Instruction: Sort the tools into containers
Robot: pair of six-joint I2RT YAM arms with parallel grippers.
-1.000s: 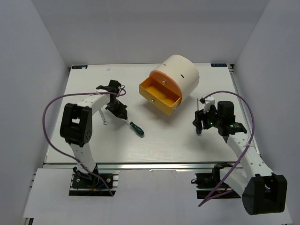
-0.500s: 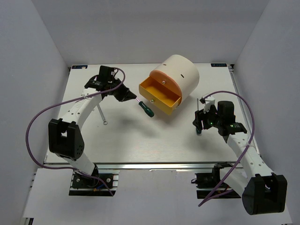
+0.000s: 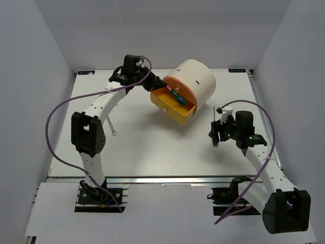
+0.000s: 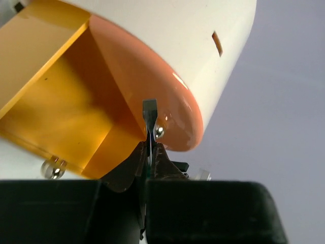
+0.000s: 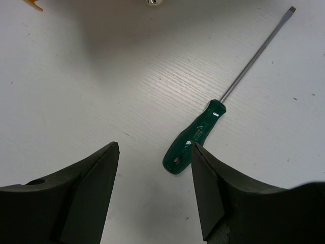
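Observation:
The cream drum cabinet (image 3: 197, 77) stands at the back with its orange drawer (image 3: 163, 103) pulled open. My left gripper (image 3: 157, 84) is shut on the thin shaft of a green-handled screwdriver (image 3: 177, 96), held over the open drawer. In the left wrist view the screwdriver (image 4: 149, 113) sticks out between the shut jaws, in front of the pink drawer front (image 4: 152, 86). My right gripper (image 5: 155, 152) is open, low over the table. A second screwdriver (image 5: 195, 140) lies there with its handle end just inside the right finger. A silver wrench (image 3: 111, 126) lies on the table at the left.
The pink drawer's knob (image 4: 159, 131) is right by the held screwdriver; the orange drawer's knob (image 4: 52, 169) is lower left. White walls enclose the table (image 3: 152, 152) on three sides. My left arm's purple cable (image 3: 53, 119) loops over the left side.
My left arm lifted the screwdriver from the table's left middle and carried it back and right, to over the open orange drawer. The right arm has hardly moved.

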